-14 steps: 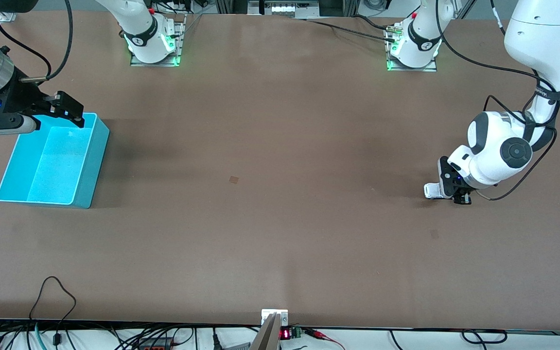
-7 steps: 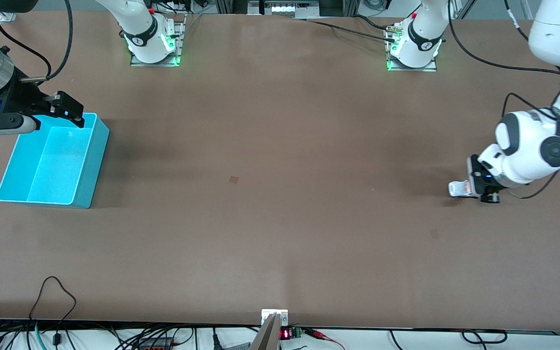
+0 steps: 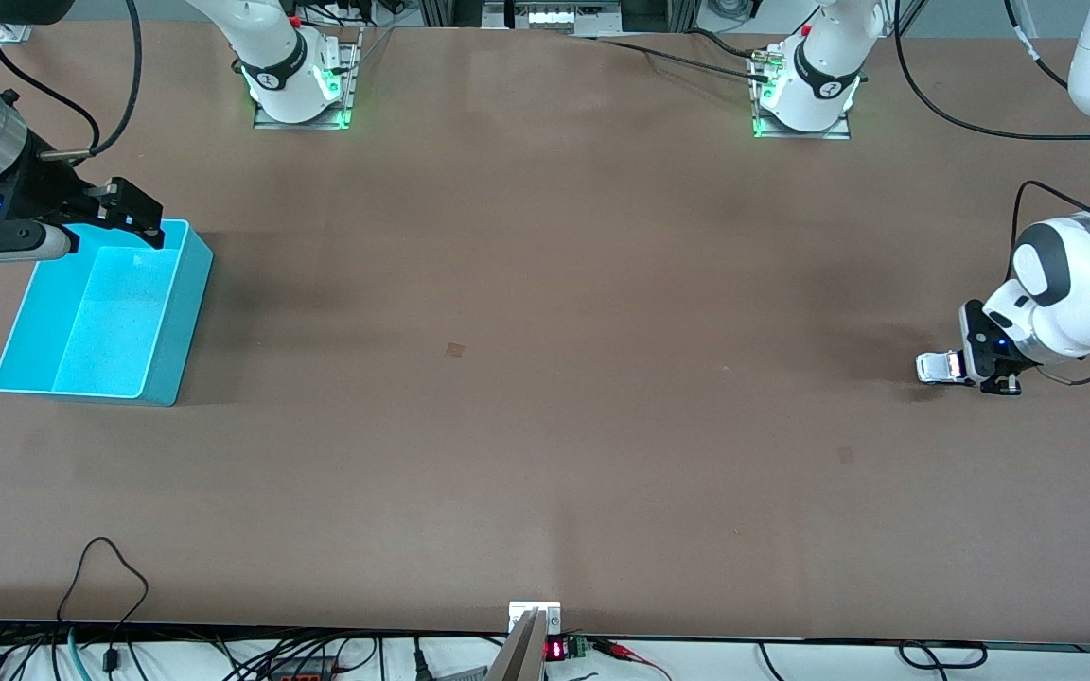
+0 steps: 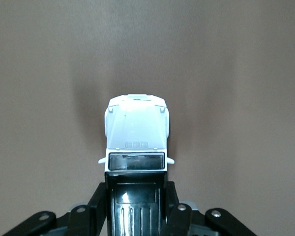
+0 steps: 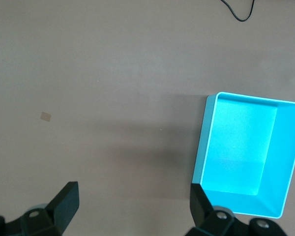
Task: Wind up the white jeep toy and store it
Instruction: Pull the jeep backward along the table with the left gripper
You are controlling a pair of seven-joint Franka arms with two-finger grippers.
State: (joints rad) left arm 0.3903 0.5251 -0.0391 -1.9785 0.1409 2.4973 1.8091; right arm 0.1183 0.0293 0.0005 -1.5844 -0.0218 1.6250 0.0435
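Observation:
The white jeep toy is down at the tabletop near the left arm's end of the table. My left gripper is shut on its black rear roof, one finger on each side, and the white hood points away from the hand. Its wheels are hidden under the body. At the right arm's end stands the turquoise bin, with nothing in it. My right gripper hangs open over the bin's edge farthest from the front camera, holding nothing.
Two small brown marks lie flat on the brown table. The arm bases stand along the table's farthest edge. Cables and a small bracket sit at the nearest edge.
The left gripper has slid with the jeep along the table toward the left arm's end. The right arm and the bin have not moved.

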